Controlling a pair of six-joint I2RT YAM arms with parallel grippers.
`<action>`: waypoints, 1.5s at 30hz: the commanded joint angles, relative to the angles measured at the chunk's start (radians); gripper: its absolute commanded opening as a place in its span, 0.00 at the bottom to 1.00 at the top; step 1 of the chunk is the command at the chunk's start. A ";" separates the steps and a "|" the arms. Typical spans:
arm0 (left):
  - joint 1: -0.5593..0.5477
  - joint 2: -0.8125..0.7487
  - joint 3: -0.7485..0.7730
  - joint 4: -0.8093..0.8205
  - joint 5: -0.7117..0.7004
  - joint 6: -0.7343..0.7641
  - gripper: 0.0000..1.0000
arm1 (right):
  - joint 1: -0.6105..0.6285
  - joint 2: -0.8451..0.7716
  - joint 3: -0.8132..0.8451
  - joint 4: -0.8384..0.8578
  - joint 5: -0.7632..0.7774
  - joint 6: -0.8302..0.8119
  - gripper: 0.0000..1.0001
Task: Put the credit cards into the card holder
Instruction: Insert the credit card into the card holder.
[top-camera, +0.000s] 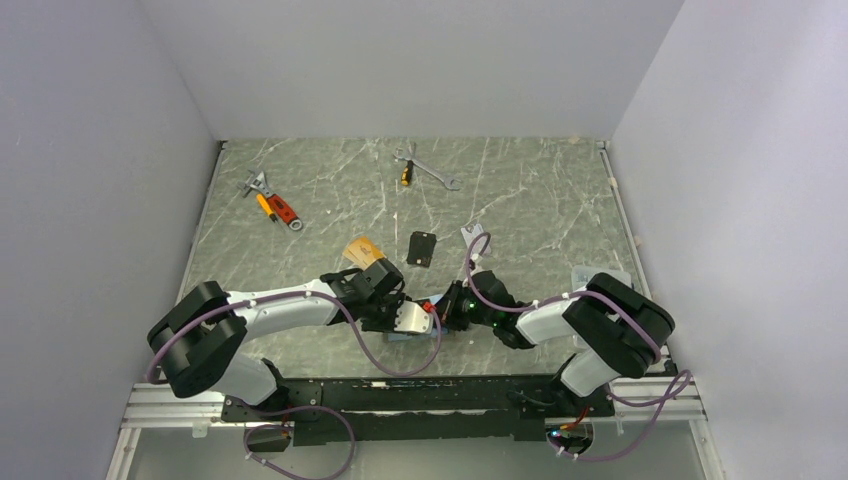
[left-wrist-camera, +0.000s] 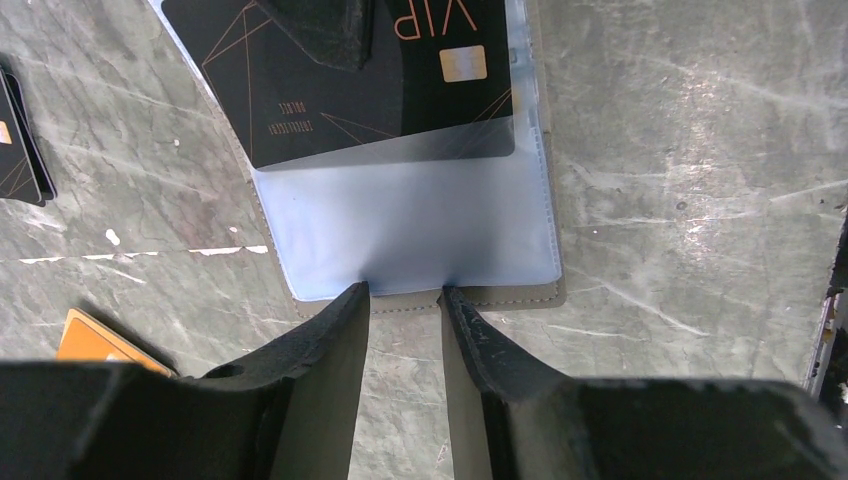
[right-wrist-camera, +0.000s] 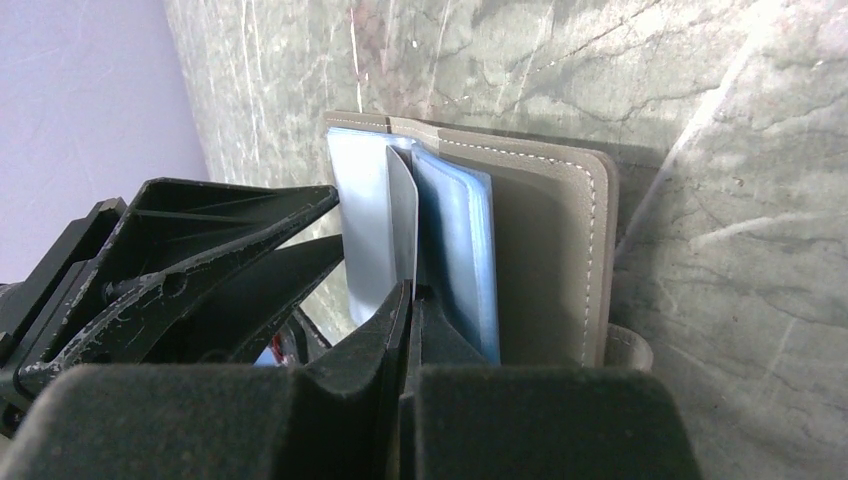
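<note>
On the left, an orange card (left-wrist-camera: 95, 342) lay flat on the marble-patterned table (left-wrist-camera: 700, 150), not yet picked up. Just right of it, near the middle of the table's near edge, the left gripper (left-wrist-camera: 405, 292) was seen with its jaws partly apart and nothing between them. Its two fingertips were set against one edge of the card holder (left-wrist-camera: 420, 240). This was judged to be a bracing hold, keeping the wallet from sliding while a card was pushed in from the opposite side.

The card holder lay opened flat, pale blue-grey pockets facing up. A black VIP card (left-wrist-camera: 300, 110) had been slid partway under the clear film of one pocket, most of it still outside. Farther back, a second black card (top-camera: 423, 248) waited on the table.

On the right, the right gripper (right-wrist-camera: 410, 300) was closed tight on a thin sheet. Since its dark finger overlapped the VIP card in the left wrist view, that sheet was judged to be the card, held by its outer end so it could be fed in.
</note>
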 joint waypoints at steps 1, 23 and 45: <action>-0.009 0.028 0.002 -0.006 0.004 -0.009 0.38 | -0.007 0.014 0.008 -0.113 -0.008 -0.055 0.00; -0.009 0.016 -0.012 0.016 -0.002 -0.015 0.36 | -0.028 0.070 0.056 -0.155 -0.097 -0.107 0.00; 0.044 -0.022 -0.018 0.022 0.042 -0.043 0.33 | 0.014 -0.089 0.171 -0.508 0.048 -0.205 0.45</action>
